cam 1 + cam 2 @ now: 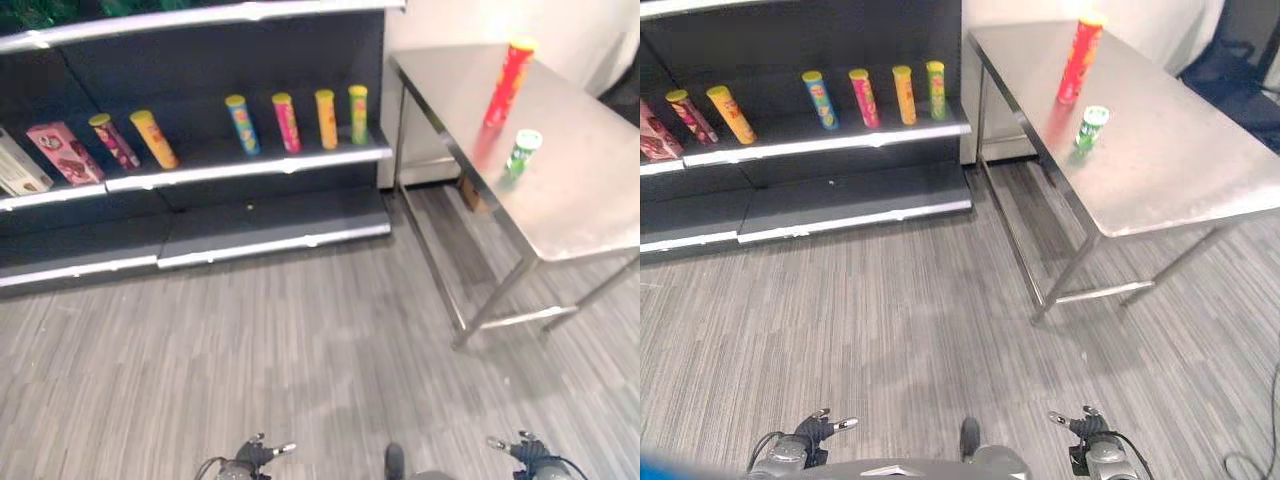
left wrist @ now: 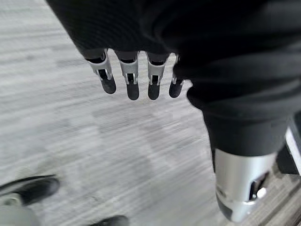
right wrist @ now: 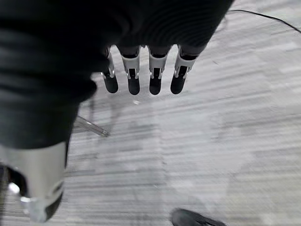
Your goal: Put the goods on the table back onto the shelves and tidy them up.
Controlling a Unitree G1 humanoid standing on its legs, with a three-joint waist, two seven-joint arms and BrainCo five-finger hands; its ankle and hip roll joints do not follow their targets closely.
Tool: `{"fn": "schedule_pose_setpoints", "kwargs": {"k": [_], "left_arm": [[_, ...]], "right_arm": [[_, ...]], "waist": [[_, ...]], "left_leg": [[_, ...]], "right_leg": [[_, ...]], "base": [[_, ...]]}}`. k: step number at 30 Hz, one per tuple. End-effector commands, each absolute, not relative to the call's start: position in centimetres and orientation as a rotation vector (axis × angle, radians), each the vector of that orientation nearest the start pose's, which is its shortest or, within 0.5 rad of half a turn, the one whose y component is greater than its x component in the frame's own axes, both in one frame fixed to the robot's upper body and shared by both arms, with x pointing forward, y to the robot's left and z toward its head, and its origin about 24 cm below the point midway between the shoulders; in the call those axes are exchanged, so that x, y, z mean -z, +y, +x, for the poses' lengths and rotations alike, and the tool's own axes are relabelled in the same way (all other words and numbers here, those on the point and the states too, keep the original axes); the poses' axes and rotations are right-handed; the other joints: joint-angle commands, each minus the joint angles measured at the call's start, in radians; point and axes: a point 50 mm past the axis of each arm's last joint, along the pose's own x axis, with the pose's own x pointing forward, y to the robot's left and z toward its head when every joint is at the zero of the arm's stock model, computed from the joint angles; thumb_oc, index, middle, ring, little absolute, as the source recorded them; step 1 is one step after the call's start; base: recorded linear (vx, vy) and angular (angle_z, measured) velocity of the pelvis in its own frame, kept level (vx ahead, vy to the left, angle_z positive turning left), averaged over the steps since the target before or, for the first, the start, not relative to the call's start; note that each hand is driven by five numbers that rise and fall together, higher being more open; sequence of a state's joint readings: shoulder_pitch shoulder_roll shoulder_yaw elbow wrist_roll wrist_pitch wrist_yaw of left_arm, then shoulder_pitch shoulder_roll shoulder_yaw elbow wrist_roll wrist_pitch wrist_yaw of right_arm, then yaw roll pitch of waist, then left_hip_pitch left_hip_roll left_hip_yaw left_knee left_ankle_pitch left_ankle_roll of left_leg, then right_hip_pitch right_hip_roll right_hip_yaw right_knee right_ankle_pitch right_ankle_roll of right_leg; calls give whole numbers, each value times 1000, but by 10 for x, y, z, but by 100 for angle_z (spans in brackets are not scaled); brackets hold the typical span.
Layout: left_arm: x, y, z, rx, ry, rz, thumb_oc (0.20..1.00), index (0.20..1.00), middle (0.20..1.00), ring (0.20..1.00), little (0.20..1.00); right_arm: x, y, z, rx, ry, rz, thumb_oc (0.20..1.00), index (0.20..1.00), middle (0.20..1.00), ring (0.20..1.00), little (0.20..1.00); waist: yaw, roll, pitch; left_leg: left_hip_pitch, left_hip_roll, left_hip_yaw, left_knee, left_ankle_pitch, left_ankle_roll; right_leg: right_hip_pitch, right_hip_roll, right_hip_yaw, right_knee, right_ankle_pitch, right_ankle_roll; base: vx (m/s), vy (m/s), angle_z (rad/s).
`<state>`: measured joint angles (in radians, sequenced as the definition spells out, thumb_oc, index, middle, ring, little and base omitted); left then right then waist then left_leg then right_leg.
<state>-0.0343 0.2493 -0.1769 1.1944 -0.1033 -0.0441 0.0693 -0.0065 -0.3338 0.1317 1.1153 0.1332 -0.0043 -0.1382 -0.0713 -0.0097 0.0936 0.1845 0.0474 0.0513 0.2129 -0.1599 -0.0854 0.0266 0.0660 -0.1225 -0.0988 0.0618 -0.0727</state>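
two cylindrical cans stand on the stainless steel table: a tall red can with a yellow lid and, just in front of it, a short green can with a white lid. on the dark shelf unit, six upright tubes line the middle shelf. the left hand and right hand hang over grey striped floor, fingers straight, holding nothing.

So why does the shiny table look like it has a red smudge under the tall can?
In the left eye view the metal table acts like a dull mirror: the tall red can casts a blurry red reflection at its base, and the short green can leaves a faint green one. The right eye view shows the same smears. The front edges of the shelves also glare white.
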Motion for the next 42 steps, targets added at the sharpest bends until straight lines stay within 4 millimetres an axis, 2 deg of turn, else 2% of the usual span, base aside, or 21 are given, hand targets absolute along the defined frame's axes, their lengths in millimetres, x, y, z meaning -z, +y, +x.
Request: {"fn": "schedule_pose_setpoints", "kwargs": {"k": [1, 2, 3, 5, 6, 7, 8, 9, 10, 11, 12, 17, 25, 28, 29, 30, 34, 38, 40, 41, 42], "left_arm": [[148, 238, 130, -90, 1065, 314, 1000, 1000, 1000, 1000, 1000], [147, 240, 130, -94, 1069, 314, 1000, 1000, 1000, 1000, 1000], [146, 240, 132, -104, 1060, 309, 1000, 1000, 1000, 1000, 1000], [146, 238, 133, -103, 1053, 294, 1000, 1000, 1000, 1000, 1000], [146, 238, 133, -103, 1053, 294, 1000, 1000, 1000, 1000, 1000], [147, 236, 132, -102, 1060, 291, 1000, 1000, 1000, 1000, 1000], [148, 236, 130, -102, 1065, 293, 1000, 1000, 1000, 1000, 1000], [149, 236, 128, -102, 1073, 295, 1000, 1000, 1000, 1000, 1000], [149, 236, 126, -103, 1078, 299, 1000, 1000, 1000, 1000, 1000], [149, 236, 126, -103, 1078, 299, 1000, 1000, 1000, 1000, 1000], [150, 235, 125, -102, 1081, 298, 1000, 1000, 1000, 1000, 1000], [155, 237, 108, -114, 1136, 294, 1000, 1000, 1000, 1000, 1000], [152, 249, 107, -141, 1136, 320, 1000, 1000, 1000, 1000, 1000], [150, 253, 112, -141, 1120, 330, 1000, 1000, 1000, 1000, 1000], [147, 254, 119, -139, 1098, 334, 1000, 1000, 1000, 1000, 1000], [147, 254, 119, -139, 1098, 334, 1000, 1000, 1000, 1000, 1000], [147, 256, 118, -142, 1108, 343, 1000, 1000, 1000, 1000, 1000], [148, 254, 118, -120, 1110, 356, 1000, 1000, 1000, 1000, 1000], [147, 252, 120, -101, 1104, 371, 1000, 1000, 1000, 1000, 1000], [148, 251, 121, -88, 1102, 381, 1000, 1000, 1000, 1000, 1000], [147, 250, 122, -83, 1099, 384, 1000, 1000, 1000, 1000, 1000]], "right_arm": [[143, -275, 103, 270, 1122, -322, 1000, 1000, 1000, 1000, 1000], [144, -272, 103, 252, 1124, -326, 1000, 1000, 1000, 1000, 1000], [144, -272, 104, 262, 1123, -320, 1000, 1000, 1000, 1000, 1000], [145, -272, 104, 263, 1129, -323, 1000, 1000, 1000, 1000, 1000], [145, -272, 104, 263, 1129, -323, 1000, 1000, 1000, 1000, 1000], [145, -271, 104, 256, 1135, -331, 1000, 1000, 1000, 1000, 1000], [145, -271, 103, 252, 1140, -341, 1000, 1000, 1000, 1000, 1000], [146, -271, 103, 242, 1143, -354, 1000, 1000, 1000, 1000, 1000], [145, -271, 104, 224, 1139, -384, 1000, 1000, 1000, 1000, 1000], [145, -271, 104, 224, 1139, -384, 1000, 1000, 1000, 1000, 1000], [145, -272, 104, 216, 1142, -412, 1000, 1000, 1000, 1000, 1000], [149, -266, 98, 182, 1164, -419, 1000, 1000, 1000, 1000, 1000], [150, -258, 105, 152, 1158, -412, 1000, 1000, 1000, 1000, 1000], [149, -259, 106, 169, 1157, -391, 1000, 1000, 1000, 1000, 1000], [148, -259, 109, 194, 1145, -362, 1000, 1000, 1000, 1000, 1000], [148, -259, 109, 194, 1145, -362, 1000, 1000, 1000, 1000, 1000], [150, -260, 101, 222, 1163, -336, 1000, 1000, 1000, 1000, 1000], [151, -261, 97, 224, 1180, -343, 1000, 1000, 1000, 1000, 1000], [150, -262, 99, 222, 1176, -352, 1000, 1000, 1000, 1000, 1000], [150, -260, 100, 214, 1177, -353, 1000, 1000, 1000, 1000, 1000], [151, -260, 100, 210, 1179, -354, 1000, 1000, 1000, 1000, 1000]], "waist": [[-11, 2, 42], [-6, -11, 59], [5, -21, 92], [12, -33, 102], [11, -33, 102], [13, -49, 102], [12, -57, 104], [13, -59, 103], [16, -49, 102], [14, -49, 101], [18, -40, 106], [21, -23, 74], [52, -23, 33], [43, -11, 29], [29, -1, 44], [30, -2, 44], [10, 5, 90], [17, 24, 98], [20, 27, 104], [17, 18, 105], [17, 13, 107]], "left_leg": [[15, -41, 36, -6, 101, 31], [-69, -18, 51, 201, 183, 9], [-191, 21, 79, 424, 205, 27], [-272, 8, 98, 394, 118, 60], [-272, 8, 97, 394, 117, 61], [-289, -12, 106, 266, 48, 86], [-300, -24, 101, 185, 35, 90], [-306, -34, 85, 75, 55, 90], [-303, -43, 24, -160, 182, 71], [-301, -44, 23, -166, 186, 71], [-321, -41, -34, -300, 242, 55], [-311, -36, -43, -300, 258, 33], [-227, -73, 50, -300, 173, 101], [-203, -90, 55, -300, 147, 118], [-169, -104, 53, -300, 122, 137], [-170, -105, 53, -300, 122, 137], [-102, -132, 70, -300, 81, 179], [-85, -108, 77, -300, 70, 167], [-85, -102, 79, -300, 72, 162], [-79, -110, 82, -300, 66, 159], [-74, -114, 82, -300, 64, 158]], "right_leg": [[-43, 0, 34, 12, -86, 90], [-5, 8, 37, 12, -114, 65], [29, 14, 37, 12, -130, 41], [38, -8, 33, 12, -131, 49], [39, -8, 32, 12, -132, 50], [48, -35, 31, 12, -133, 64], [50, -48, 26, 12, -134, 73], [56, -52, 22, 12, -138, 76], [71, -41, 20, 12, -150, 74], [71, -42, 18, 12, -150, 74], [93, -30, 21, 12, -174, 69], [125, -26, 48, 12, -196, 75], [116, -108, 63, 106, -211, 144], [72, -121, 53, 227, -224, 169], [1, -137, 38, 408, -201, 185], [-2, -138, 38, 411, -202, 185], [-134, -211, -24, 721, -86, 178], [-162, -178, -42, 556, -169, 146], [-160, -140, -18, 361, -140, 155], [-160, -113, 33, 189, -79, 176], [-162, -104, 57, 130, -52, 185]], "base": [[175, -222, -33], [195, -328, -14], [212, -354, -3], [74, -121, 3], [90, -4, 0], [96, 21, -2], [139, 30, -1], [169, 41, -5], [145, 32, 7], [220, 49, 11], [256, 73, 4], [283, 131, -38], [254, 206, -50], [212, 223, -26], [99, 141, 0], [129, 186, 7], [103, 166, 10], [132, 30, -16], [85, -40, -19], [139, -56, -28], [151, -61, -41]]}}
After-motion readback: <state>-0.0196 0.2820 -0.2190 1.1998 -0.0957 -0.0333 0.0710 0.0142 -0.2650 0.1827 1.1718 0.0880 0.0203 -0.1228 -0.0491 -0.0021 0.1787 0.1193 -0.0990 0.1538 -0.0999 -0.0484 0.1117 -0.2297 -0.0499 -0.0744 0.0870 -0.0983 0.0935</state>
